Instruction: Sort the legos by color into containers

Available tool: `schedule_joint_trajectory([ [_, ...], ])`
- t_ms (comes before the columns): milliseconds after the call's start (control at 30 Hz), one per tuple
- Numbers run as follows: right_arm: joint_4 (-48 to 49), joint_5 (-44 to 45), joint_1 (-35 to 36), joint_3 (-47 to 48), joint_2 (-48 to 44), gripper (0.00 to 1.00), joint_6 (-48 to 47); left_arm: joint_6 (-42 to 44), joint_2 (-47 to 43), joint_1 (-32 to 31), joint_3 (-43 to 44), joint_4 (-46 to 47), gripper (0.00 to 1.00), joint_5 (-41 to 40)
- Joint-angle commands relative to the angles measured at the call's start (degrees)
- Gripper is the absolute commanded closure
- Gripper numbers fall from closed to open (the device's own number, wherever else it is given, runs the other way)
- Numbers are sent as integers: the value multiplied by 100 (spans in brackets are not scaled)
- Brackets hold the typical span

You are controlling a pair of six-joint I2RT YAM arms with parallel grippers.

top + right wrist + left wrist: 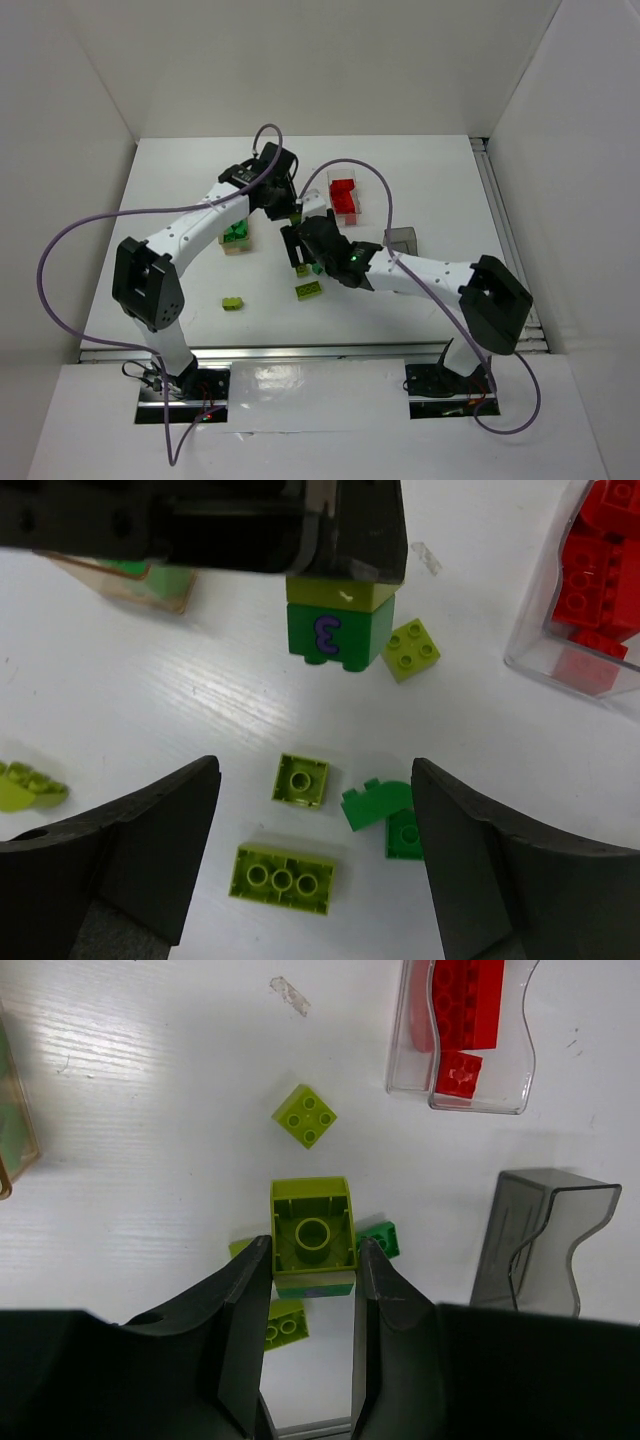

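Note:
My left gripper (313, 1252) is shut on a lime brick (312, 1228) stuck on top of a dark green brick (338, 632) with a purple mark, held above the table. My right gripper (315, 830) is open and empty, high over loose legos: an upturned lime square (301, 779), an upturned lime bar (284, 879) and two dark green pieces (375, 805). Another lime square (304, 1116) lies studs up beyond them. The clear container (520, 1070) holds red bricks (465, 1010). The wood container (238, 247) holds green bricks. The dark grey container (540, 1240) looks empty.
A lime piece (234, 302) lies alone at the front left of the table. The two grippers (295, 225) are close together at the table's middle, the left one above the right one's view. White walls enclose the table on three sides.

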Motion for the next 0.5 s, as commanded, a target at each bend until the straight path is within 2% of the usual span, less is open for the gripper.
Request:
schedule_joint_trajectory([
  [0, 742, 711, 87, 373, 270, 17, 82, -263, -286, -48, 43, -111, 95, -161],
  [267, 1023, 1388, 140, 619, 683, 28, 258, -263, -233, -48, 43, -163, 95, -161],
  [467, 1208, 1372, 140, 619, 736, 33, 179, -210, -181, -48, 43, -163, 95, -109],
])
